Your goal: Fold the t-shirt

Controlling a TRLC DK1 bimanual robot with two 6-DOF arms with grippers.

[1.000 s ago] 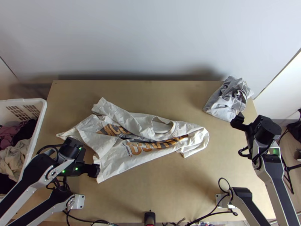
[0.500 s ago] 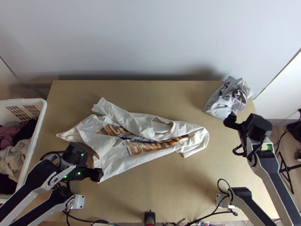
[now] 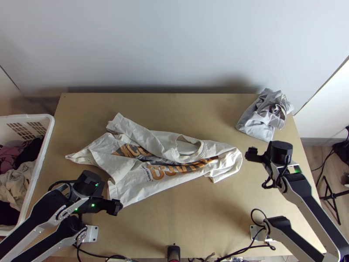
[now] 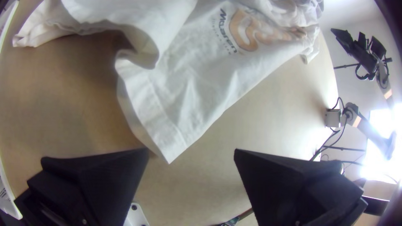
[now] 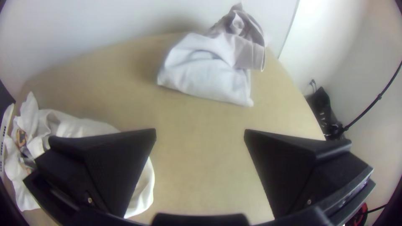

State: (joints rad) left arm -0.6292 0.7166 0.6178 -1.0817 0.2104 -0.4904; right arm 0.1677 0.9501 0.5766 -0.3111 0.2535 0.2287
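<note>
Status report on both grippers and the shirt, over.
Left gripper open at shirt's near corner. Right gripper open, right of shirt. T-shirt rumpled, unfolded. Grey cloth pile at far right corner, off the shirt.

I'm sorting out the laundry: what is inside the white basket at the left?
The basket holds crumpled mauve cloth, beige cloth and dark cloth. Whatever lies beneath these is covered, so I cannot tell.

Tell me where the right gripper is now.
In the top view's right half, the right gripper is beside the right end of the t-shirt, lower in the picture than the grey cloth.
</note>
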